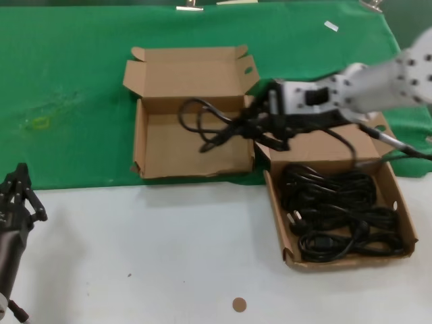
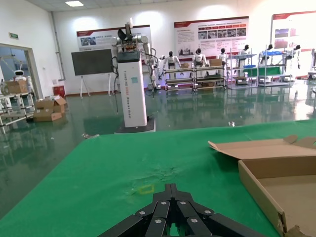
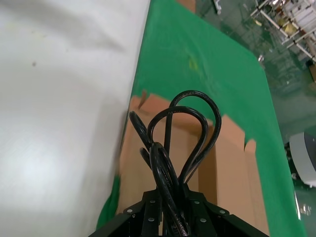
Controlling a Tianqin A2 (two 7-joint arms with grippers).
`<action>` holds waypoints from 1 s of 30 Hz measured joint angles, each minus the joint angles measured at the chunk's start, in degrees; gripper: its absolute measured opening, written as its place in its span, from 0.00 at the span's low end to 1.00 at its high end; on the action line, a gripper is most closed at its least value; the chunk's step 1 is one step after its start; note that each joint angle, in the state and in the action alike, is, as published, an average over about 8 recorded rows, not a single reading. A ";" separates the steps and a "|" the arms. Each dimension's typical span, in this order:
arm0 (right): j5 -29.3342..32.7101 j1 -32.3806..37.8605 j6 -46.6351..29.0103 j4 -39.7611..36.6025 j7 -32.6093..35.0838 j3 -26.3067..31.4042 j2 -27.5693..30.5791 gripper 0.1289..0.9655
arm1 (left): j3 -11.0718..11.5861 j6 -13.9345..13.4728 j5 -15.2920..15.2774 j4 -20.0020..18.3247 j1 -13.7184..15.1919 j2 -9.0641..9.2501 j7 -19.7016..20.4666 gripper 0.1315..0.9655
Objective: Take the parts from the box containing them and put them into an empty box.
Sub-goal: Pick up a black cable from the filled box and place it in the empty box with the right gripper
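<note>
My right gripper (image 1: 248,127) is shut on a black power cord (image 1: 202,121), holding it above the right side of the empty box (image 1: 150,145); the cord's loops dangle over the box floor. The same cord (image 3: 180,143) rises from between the shut fingers in the right wrist view, with the empty box (image 3: 232,168) below it. The box containing the parts (image 1: 398,202) lies at the right, with several more coiled black cords (image 1: 337,212) in it. My left gripper (image 1: 19,192) is shut, parked low at the near left edge, and appears as (image 2: 171,190) in the left wrist view.
Both boxes sit where a green cloth (image 1: 67,88) meets the white table (image 1: 155,256). A small brown disc (image 1: 239,305) lies on the white surface near the front. The empty box's lid (image 1: 192,71) stands open at the back.
</note>
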State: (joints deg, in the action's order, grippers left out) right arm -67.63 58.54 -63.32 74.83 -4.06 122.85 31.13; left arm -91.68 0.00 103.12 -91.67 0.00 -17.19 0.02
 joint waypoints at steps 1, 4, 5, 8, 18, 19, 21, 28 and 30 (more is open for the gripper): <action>0.43 0.53 0.28 -0.77 -0.13 0.37 -1.04 0.10 | 0.00 0.00 0.00 0.00 0.00 0.00 0.00 0.01; 1.70 2.00 1.19 -3.16 -0.41 1.46 -4.04 0.10 | 0.00 0.00 0.00 0.00 0.00 0.00 0.00 0.01; 2.10 2.45 1.52 -4.05 -0.44 1.82 -5.04 0.10 | 0.00 0.00 0.00 0.00 0.00 0.00 0.00 0.01; 3.10 3.67 2.55 -6.86 -0.34 2.74 -7.76 0.10 | 0.00 0.00 0.00 0.00 0.00 0.00 0.00 0.01; 4.79 7.52 6.39 -18.08 1.67 4.49 -14.95 0.10 | 0.00 0.00 0.00 0.00 0.00 0.00 0.00 0.01; 4.88 7.75 6.71 -18.90 1.85 4.58 -15.39 0.10 | 0.00 0.00 0.00 0.00 0.00 0.00 0.00 0.01; 5.06 8.12 7.30 -20.30 2.16 4.74 -16.11 0.10 | 0.00 0.00 0.00 0.00 0.00 0.00 0.00 0.01; 5.68 8.59 8.69 -22.79 2.80 5.10 -17.15 0.11 | 0.00 0.00 0.00 0.00 0.00 0.00 0.00 0.01; 5.91 8.64 8.99 -23.12 2.88 5.18 -17.24 0.11 | 0.00 0.00 0.00 0.00 0.00 0.00 0.00 0.01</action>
State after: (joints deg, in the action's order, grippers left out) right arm -61.72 67.18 -54.33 51.71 -1.18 128.03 13.90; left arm -91.68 0.00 103.11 -91.67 0.00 -17.19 0.02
